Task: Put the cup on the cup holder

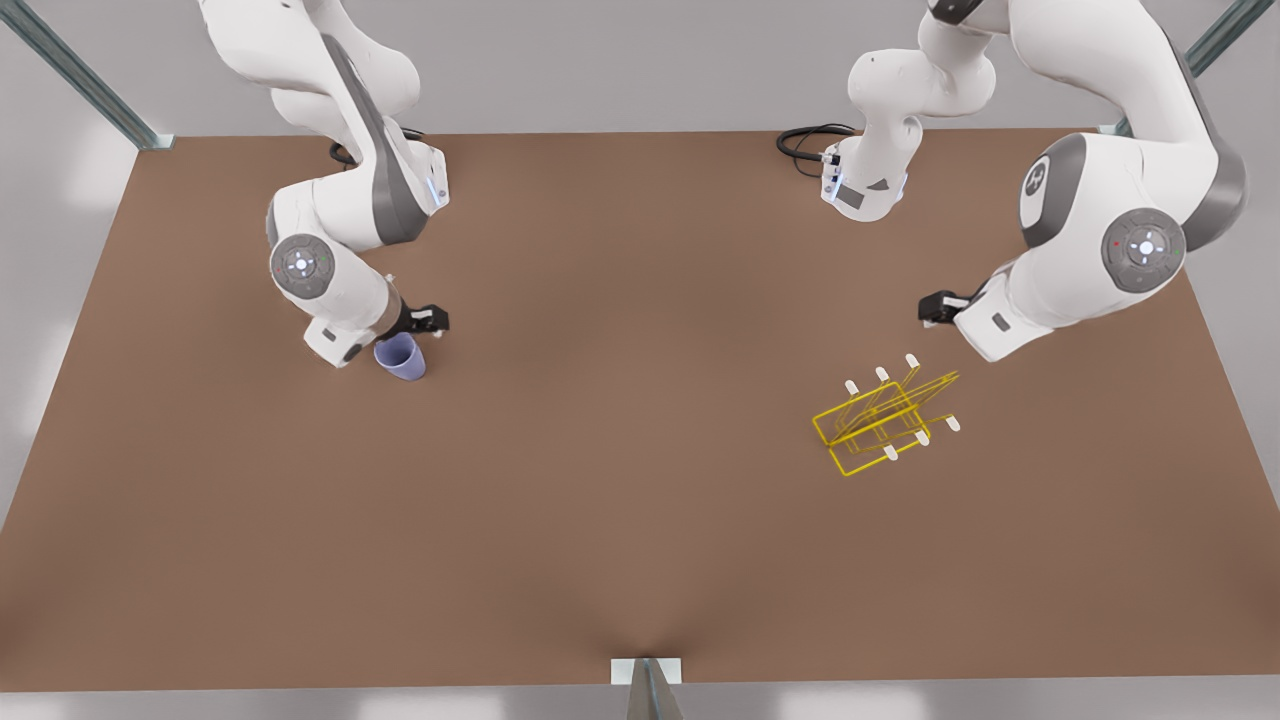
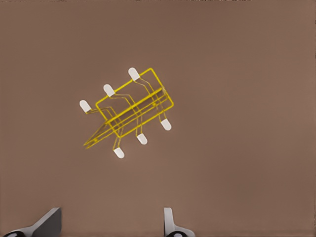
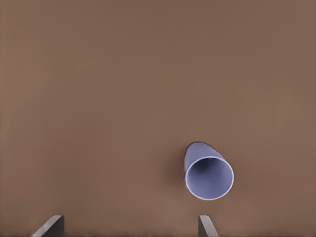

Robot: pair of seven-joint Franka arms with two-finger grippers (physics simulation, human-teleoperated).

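The lavender-blue cup stands upright on the brown table at the front view's left, mouth up. My right gripper hovers just over it, open and holding nothing; in the right wrist view the cup sits a little ahead of the gripper and off to one fingertip's side. The yellow wire cup holder with white-capped prongs rests at the front view's right. My left gripper hangs open above and behind it; the left wrist view shows the cup holder ahead of that gripper.
The brown table stretches wide between cup and holder. Black cables lie by an arm base at the back. Metal frame posts stand at the table's edges.
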